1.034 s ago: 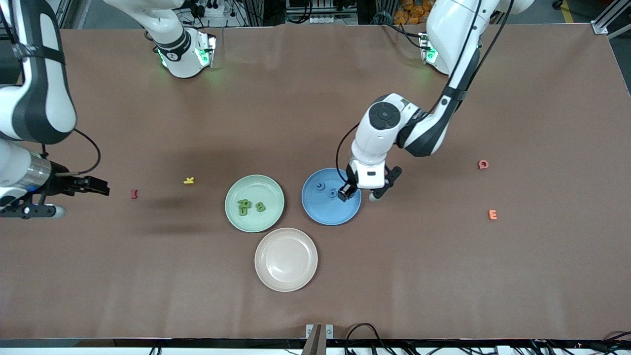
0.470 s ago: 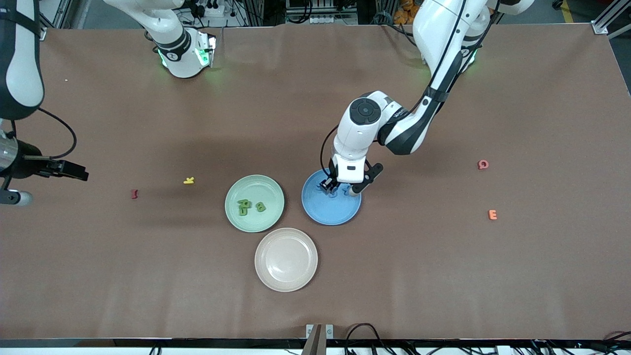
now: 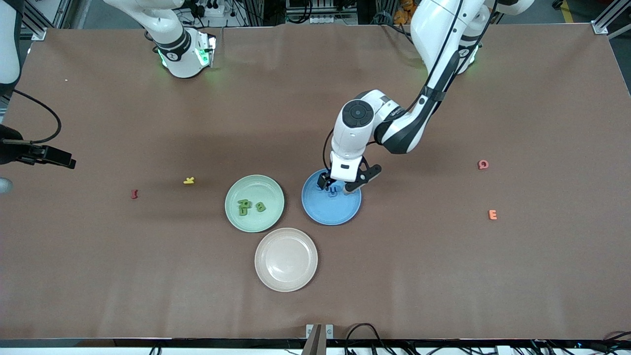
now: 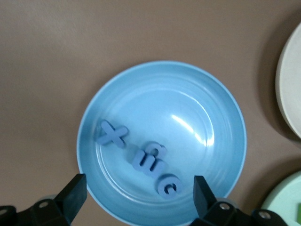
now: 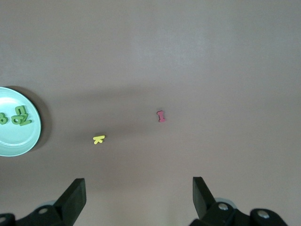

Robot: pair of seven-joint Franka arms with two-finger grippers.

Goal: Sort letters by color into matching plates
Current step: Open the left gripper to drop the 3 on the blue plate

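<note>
Since a moment ago our left arm has shifted a little over the blue plate [image 3: 330, 209] and our right arm has pulled back toward its end of the table [image 3: 315, 305].

We go from big to small. The brown table carries three plates near its middle, all closer to the front edge than to the edge where our arms are fixed. The blue plate sits toward the left arm's end, the green plate [image 3: 254, 217] beside it toward the right arm's end, and the white plate [image 3: 286, 268] nearest the front edge.

Our left gripper [image 3: 340, 186] hangs low over the blue plate with its fingers spread wide and nothing between them. The blue letters [image 4: 150, 162] lie inside the plate. Our right gripper [image 3: 49, 158] waits up high by the edge at the right arm's end, fingers spread and empty too.

Green letters [image 3: 249, 207] lie in the green plate.

We think the drop into the blue plate is just done. Four small letters are left on the bare table: a yellow letter [image 3: 189, 181] and a dark red letter [image 3: 134, 194] toward the right arm's end, a pink letter [image 3: 483, 164] and an orange letter [image 3: 492, 214] toward the left arm's end. Next we would lift up and go for one of these.
</note>
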